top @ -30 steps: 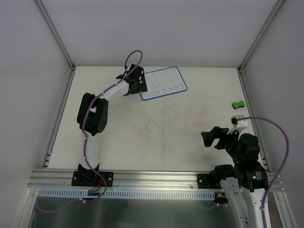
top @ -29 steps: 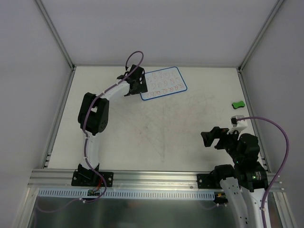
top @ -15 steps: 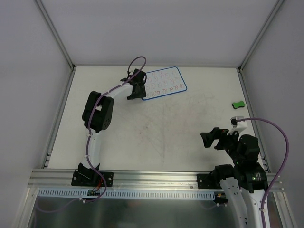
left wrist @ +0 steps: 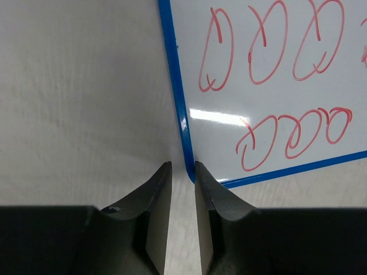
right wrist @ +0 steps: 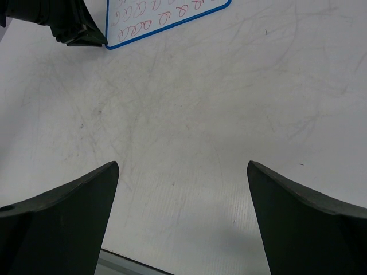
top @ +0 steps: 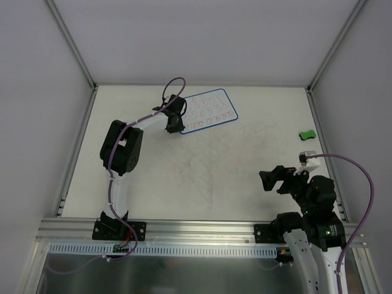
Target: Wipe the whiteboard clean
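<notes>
The left gripper (left wrist: 182, 166) has its fingers (left wrist: 152, 212) drawn almost together, with only a thin slit of tabletop showing between them. Right at the mouth of that slit sits the rounded near corner of the whiteboard (left wrist: 275, 114), its blue rim running straight ahead from the tips. Whether the tips pinch the rim or merely rest against it cannot be told. The board spreads ahead and to the right of this hand, lying flat on the table (top: 214, 165). It bears rows of red looping scribbles, like strings of joined ovals; they make no word that can be read.

The right gripper (right wrist: 183, 166) is spread wide and holds nothing, with scuffed tabletop between its fingers. From this hand the whiteboard lies far ahead and off to the left, well apart. A small green eraser (top: 307, 133) lies ahead of it to the right, near the table's edge.
</notes>
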Tool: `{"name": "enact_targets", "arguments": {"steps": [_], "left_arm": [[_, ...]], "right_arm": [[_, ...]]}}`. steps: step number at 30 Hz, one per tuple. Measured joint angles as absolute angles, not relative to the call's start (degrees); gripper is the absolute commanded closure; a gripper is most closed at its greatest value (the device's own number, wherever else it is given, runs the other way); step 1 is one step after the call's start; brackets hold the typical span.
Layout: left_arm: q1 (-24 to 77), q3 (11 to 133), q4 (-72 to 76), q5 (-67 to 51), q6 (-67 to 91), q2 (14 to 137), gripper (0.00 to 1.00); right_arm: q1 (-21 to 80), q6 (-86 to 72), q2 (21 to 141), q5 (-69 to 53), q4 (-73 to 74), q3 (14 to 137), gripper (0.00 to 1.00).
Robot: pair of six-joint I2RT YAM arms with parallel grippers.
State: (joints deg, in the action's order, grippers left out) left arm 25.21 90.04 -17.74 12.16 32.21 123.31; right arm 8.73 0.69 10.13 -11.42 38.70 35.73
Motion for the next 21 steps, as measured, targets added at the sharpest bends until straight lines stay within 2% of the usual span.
{"name": "enact_targets", "arguments": {"steps": [9,21], "left_arm": [[26.85,72.05,-16.58,5.63,34.28,110.74,0.83],[35.35,48.18,-16.88,1.02,36.69,91.00,0.84]], "right_arm": [[8.73,0.01,10.09,-11.35,38.68,35.73,0.01],[8.73,-3.75,14.39,-8.05,38.39,36.01,0.01]]}}
